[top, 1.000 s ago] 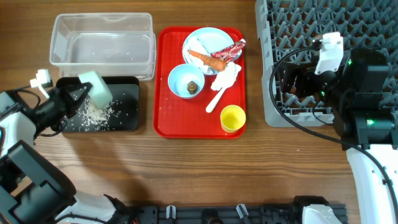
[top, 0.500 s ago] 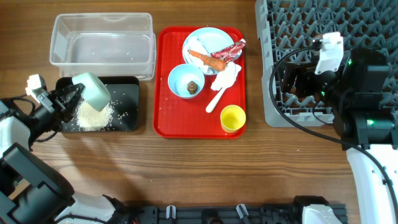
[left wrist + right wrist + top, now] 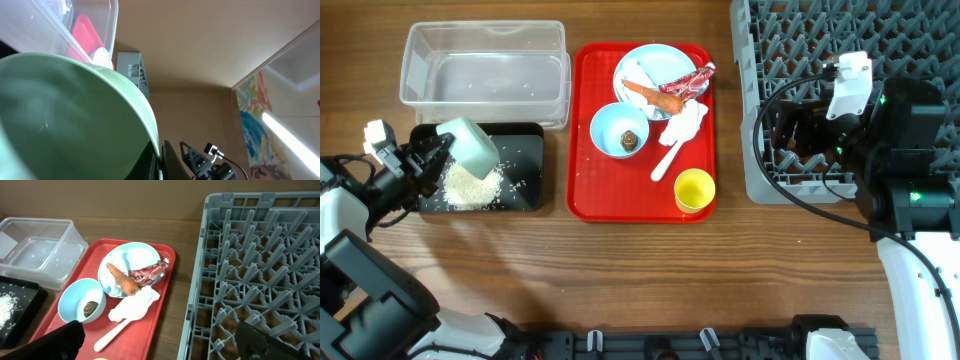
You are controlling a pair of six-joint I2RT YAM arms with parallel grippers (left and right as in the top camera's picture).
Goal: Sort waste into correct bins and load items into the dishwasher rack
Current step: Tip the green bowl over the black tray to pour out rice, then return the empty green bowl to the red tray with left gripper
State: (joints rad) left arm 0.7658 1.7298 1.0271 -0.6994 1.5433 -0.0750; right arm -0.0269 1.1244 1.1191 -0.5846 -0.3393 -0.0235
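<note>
My left gripper is shut on the rim of the mint-green bowl, held tipped over the black tray, where a pile of white rice lies. The bowl fills the lower left of the left wrist view. On the red tray sit the pale blue plate with the carrot and red wrapper, the pale blue bowl with a brown lump, the white napkin, the spoon and the yellow cup. My right gripper is open over the grey rack's left edge.
The clear plastic tub stands behind the black tray, with a few grains in it. The rack fills the right side of the table. The table's front edge has a black rail along it.
My left arm has drawn back to the left and the bowl has tipped further. The rice has gathered into a denser pile on the black tray. The right arm has not moved.
</note>
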